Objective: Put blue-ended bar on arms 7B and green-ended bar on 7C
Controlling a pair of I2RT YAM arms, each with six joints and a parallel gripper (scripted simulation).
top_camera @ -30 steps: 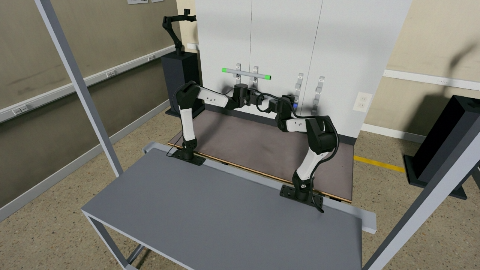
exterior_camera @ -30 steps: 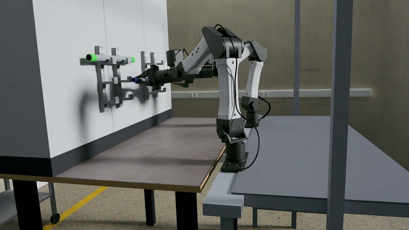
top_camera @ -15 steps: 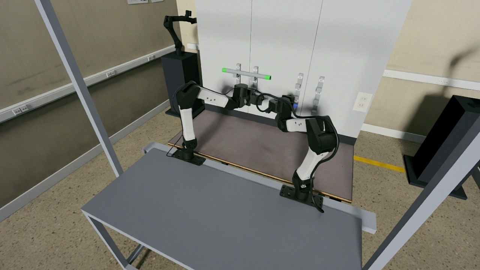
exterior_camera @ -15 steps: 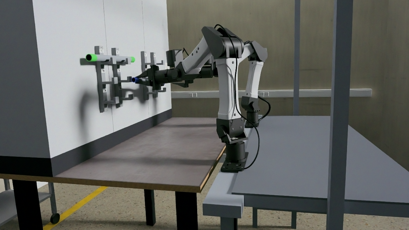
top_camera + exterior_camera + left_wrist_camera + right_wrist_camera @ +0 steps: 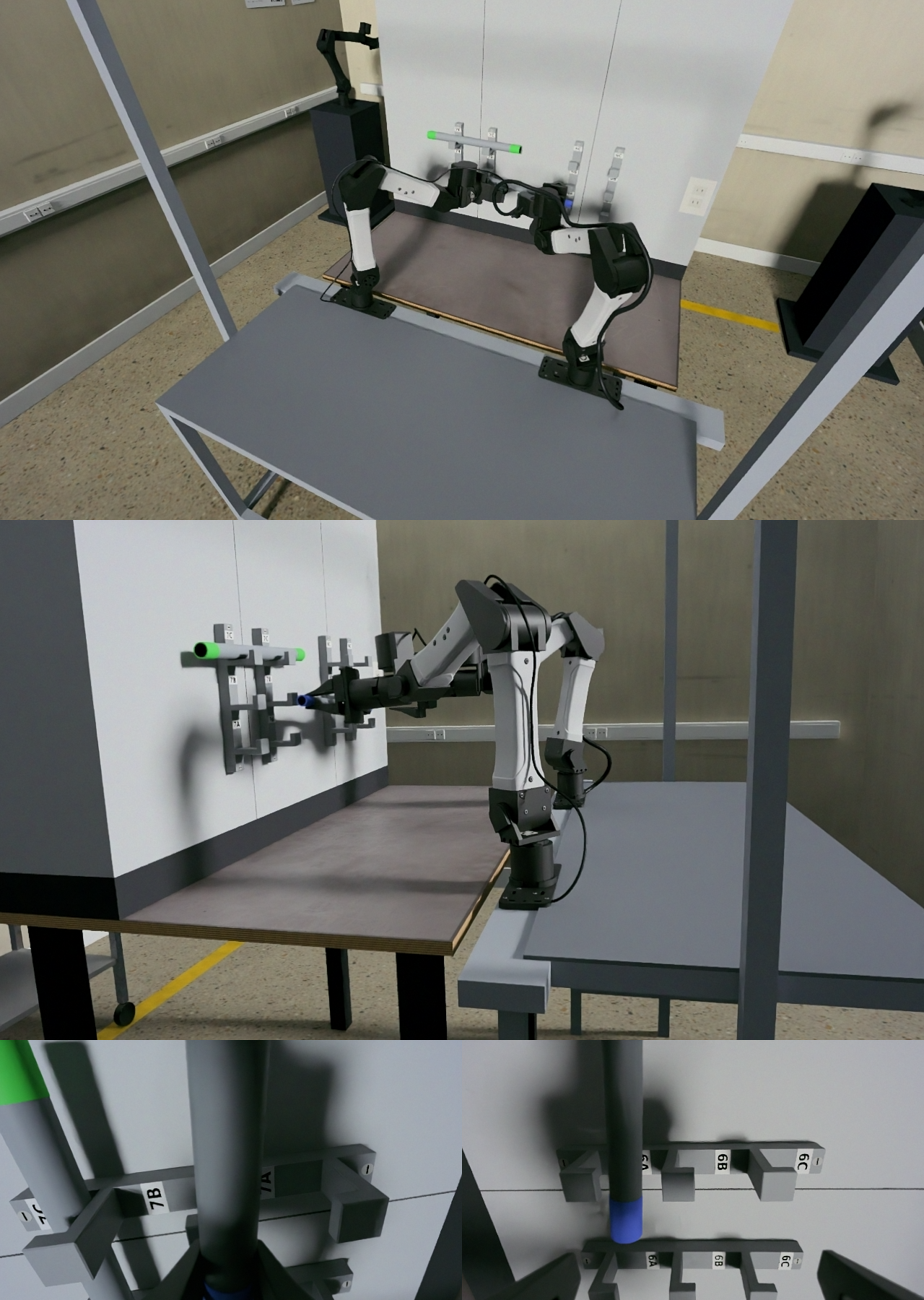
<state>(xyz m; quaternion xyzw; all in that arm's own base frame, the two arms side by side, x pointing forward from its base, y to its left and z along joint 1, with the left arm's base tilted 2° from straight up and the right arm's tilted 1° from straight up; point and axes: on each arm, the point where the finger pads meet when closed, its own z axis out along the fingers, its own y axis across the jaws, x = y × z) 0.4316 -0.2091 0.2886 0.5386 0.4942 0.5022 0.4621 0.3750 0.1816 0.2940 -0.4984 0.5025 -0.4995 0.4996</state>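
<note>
The green-ended bar (image 5: 474, 141) (image 5: 234, 651) (image 5: 47, 1148) lies on the 7C pair, its middle between the two arms. My left gripper (image 5: 311, 700) (image 5: 228, 1250) is shut on the blue-ended bar (image 5: 227, 1148) (image 5: 624, 1130) near one blue end. That bar is held roughly level in front of the rack, at about the height of the 7B arms (image 5: 242, 706). It covers most of the near 7B arm in the left wrist view; a gap or contact cannot be told. My right gripper (image 5: 698, 1262) is open and empty, with the bar's other blue end in its view.
The 7A arm (image 5: 357, 1217) is below the held bar. The neighbouring rack with 6A, 6B and 6C (image 5: 696, 1160) is empty. Both forearms are close together in front of the white wall panel (image 5: 542, 77). The brown worktop (image 5: 465, 271) (image 5: 336, 862) lies below.
</note>
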